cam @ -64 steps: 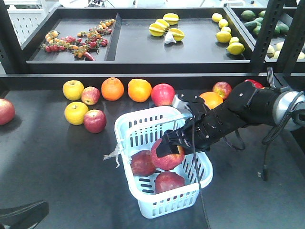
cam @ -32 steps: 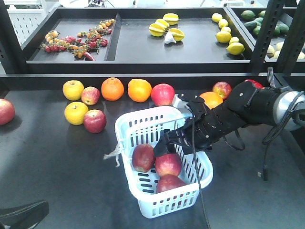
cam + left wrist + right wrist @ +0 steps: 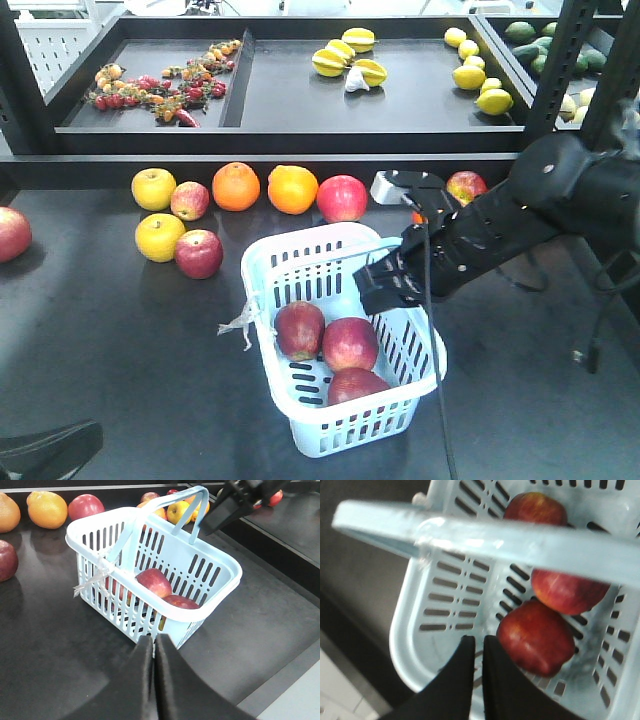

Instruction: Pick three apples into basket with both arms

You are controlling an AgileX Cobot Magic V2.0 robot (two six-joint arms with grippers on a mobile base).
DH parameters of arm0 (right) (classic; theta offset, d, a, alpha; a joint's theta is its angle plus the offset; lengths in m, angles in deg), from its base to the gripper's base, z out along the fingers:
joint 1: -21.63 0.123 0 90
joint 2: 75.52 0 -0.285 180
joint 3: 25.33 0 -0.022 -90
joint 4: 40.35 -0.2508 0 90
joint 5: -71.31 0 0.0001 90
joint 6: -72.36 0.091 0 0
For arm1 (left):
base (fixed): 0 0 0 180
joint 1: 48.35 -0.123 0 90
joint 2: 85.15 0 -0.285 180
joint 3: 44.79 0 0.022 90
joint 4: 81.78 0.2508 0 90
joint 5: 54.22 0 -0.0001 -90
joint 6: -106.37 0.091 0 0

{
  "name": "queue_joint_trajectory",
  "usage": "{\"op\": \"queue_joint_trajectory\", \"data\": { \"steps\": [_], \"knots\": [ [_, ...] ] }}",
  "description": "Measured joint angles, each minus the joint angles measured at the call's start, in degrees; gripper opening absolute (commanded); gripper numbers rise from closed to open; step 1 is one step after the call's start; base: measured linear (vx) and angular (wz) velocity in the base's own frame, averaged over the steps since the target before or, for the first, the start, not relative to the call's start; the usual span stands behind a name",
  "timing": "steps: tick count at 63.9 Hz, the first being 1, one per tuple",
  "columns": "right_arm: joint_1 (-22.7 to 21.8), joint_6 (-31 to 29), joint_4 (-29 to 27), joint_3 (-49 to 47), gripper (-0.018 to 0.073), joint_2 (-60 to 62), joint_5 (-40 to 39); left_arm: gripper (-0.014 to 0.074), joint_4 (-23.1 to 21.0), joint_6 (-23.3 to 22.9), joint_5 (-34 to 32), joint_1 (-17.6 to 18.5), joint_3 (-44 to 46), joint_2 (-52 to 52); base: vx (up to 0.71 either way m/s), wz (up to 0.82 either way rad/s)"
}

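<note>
A black right arm (image 3: pixel 520 215), thick-jointed and trailing loose cable, reaches over the dark matte surface (image 3: pixel 110 350) with its right pincer (image 3: pixel 385 287) poised above the right side of the basket (image 3: pixel 300 265). The right wrist view shows its two black fingers nearly together, a thin gap between them, gripping nothing. In that view the basket's pale blue swing handle (image 3: pixel 485 535) crosses as a blurred bar just ahead of the fingertips.

The basket is pale blue-white plastic with slotted walls, and a white strip (image 3: pixel 240 322) is knotted to its rim on the side away from the right pincer. Three dark red apples (image 3: pixel 350 343), glossy with faint yellow streaks, lie clustered on its floor directly below the right pincer. The nearest one is partly hidden by the basket wall in the front view.

The left pincer (image 3: pixel 154 645) hangs low before the basket's near corner in its own wrist view, fingers pressed together and empty. In the front view only a dark sliver of the left arm (image 3: pixel 45 452) shows at the bottom edge.

Beyond the right pincer, loose oranges (image 3: pixel 265 187), yellow apples (image 3: pixel 155 210) and further red apples (image 3: pixel 342 198) line the back of the surface, one orange fruit mostly hidden by the right arm.
</note>
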Motion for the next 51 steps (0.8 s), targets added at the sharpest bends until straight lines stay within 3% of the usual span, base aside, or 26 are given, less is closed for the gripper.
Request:
{"op": "queue_joint_trajectory", "data": {
  "steps": [26,37,51],
  "knots": [
    [0.00,1.08,2.04,0.00,-0.0004,14.32,6.81,-0.0006,0.00,0.00,0.00,0.00,0.00,0.00,0.00,0.00],
    [0.00,1.64,5.81,0.28,-0.0004,24.13,8.04,-0.0006,0.00,0.00,0.18,0.00,0.00,0.00,0.00,0.00],
    [0.00,1.58,7.92,13.32,-0.0004,42.95,4.38,-0.0006,0.00,0.00,2.05,0.00,0.00,0.00,0.00,0.00]
  ]
}}
